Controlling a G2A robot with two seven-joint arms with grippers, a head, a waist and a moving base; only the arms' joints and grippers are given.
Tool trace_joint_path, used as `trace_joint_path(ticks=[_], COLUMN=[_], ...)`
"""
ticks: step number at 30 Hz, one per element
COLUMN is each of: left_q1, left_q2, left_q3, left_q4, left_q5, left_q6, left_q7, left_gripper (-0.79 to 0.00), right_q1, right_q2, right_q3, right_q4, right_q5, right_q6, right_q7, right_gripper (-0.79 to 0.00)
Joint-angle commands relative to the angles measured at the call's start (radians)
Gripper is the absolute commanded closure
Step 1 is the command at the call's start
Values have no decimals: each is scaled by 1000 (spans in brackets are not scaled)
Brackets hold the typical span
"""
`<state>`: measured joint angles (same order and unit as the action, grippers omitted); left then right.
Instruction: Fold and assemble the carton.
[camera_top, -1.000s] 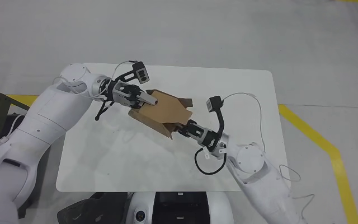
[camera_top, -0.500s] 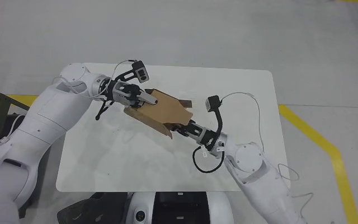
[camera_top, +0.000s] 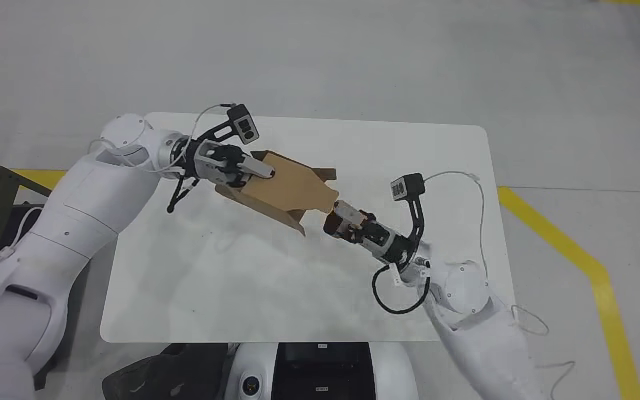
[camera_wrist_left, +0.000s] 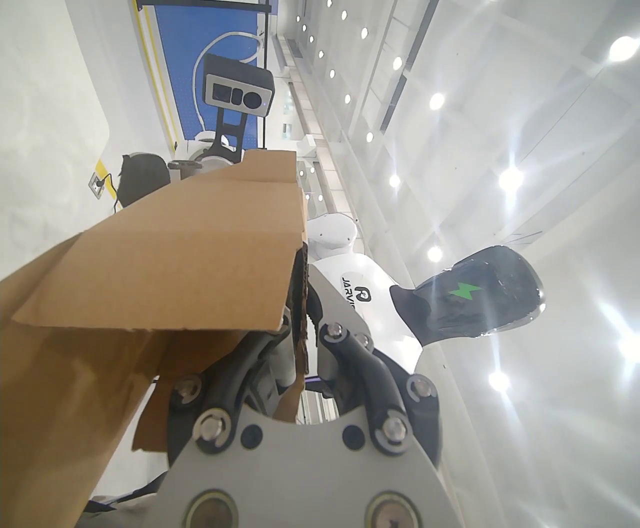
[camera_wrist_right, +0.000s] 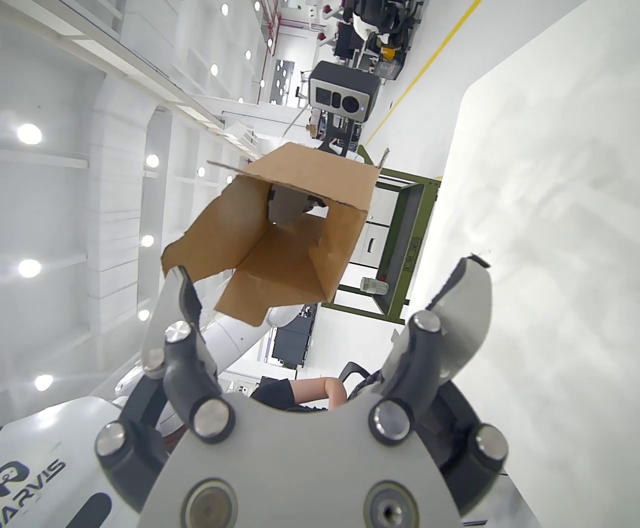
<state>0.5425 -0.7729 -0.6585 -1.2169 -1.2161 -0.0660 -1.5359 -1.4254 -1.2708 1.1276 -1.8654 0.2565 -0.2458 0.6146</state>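
Bright even light, ceiling lamps (camera_wrist_left: 511, 178) flaring, wrist views seemingly edge-warped

the top view looks down from above onto the whole tabletop (camera_top: 440, 160), well off from it. the left wrist view sits close behind the left gripper (camera_wrist_left: 299, 305), facing up toward the ceiling (camera_wrist_left: 500, 100). the right wrist view looks past the right gripper (camera_wrist_right: 325, 272) along the tabletop. all three views share the carton (camera_top: 290, 190).

Left arm bent inward, left gripper (camera_top: 250, 170) pinching the carton (camera_top: 290, 188) rim (held aloft), right arm stretched toward it, right gripper (camera_top: 333, 217) fingers parted wide, close beside the carton
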Motion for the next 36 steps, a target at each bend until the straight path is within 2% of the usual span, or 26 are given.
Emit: trace_joint_path(ticks=[1,7,12,22,29,36], left_q1=[1,3,8,22,32,35], left_q2=[-1,-8,-16,-26,-23,-26], left_q3=[-6,-16,-19,-31,-47,-55], left_q4=[4,15,15,3,-11,-14], left_q5=[-7,-3,15,37,40,33], left_q6=[-2,-11,-19,-9,-1,13], left_q7=[0,0,0,0,0,0], left_gripper=[0,0,0,0,0,0], right_q1=[-14,-34,-10,51,46,21], right_q2=[3,9,6,-6,-5,1], right_q3=[3,-15,-52,-113,-94,-86], right_q4=[-12,-46,-31,12,6,-13], right_q5=[27,121,201,285,257,261], right_q6=[-36,-188,-261,-303,-324,-320], right_q7=[46,183,245,256,207,212], right_gripper=[-785,-785,-785,-785,-785,-785])
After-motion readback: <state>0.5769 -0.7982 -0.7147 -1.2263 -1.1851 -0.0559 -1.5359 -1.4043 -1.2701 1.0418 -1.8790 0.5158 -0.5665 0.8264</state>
